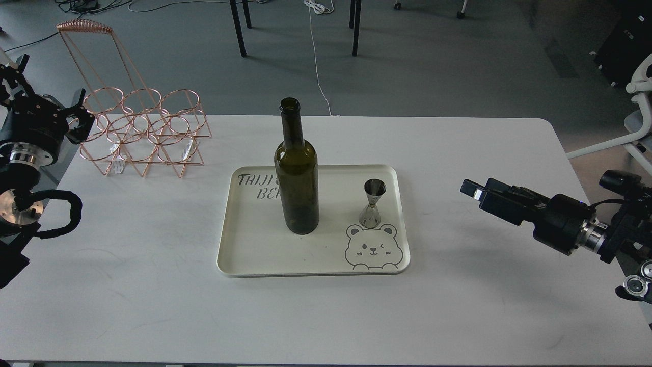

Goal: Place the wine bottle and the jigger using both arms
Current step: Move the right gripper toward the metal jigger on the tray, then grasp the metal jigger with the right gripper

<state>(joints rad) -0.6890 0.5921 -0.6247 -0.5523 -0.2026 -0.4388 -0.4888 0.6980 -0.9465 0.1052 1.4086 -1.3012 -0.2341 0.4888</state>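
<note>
A dark green wine bottle stands upright on the cream tray, left of centre. A small steel jigger stands upright on the tray's right side, above the bear drawing. My left gripper is at the far left edge, beside the copper rack, open and empty. My right gripper hovers low over the table to the right of the tray, pointing left toward the jigger and well apart from it. It is seen side-on, so its two fingers overlap.
A copper wire bottle rack with several rings and a tall handle stands at the table's back left. The white table ends close behind the rack. Chair legs and cables lie on the floor beyond.
</note>
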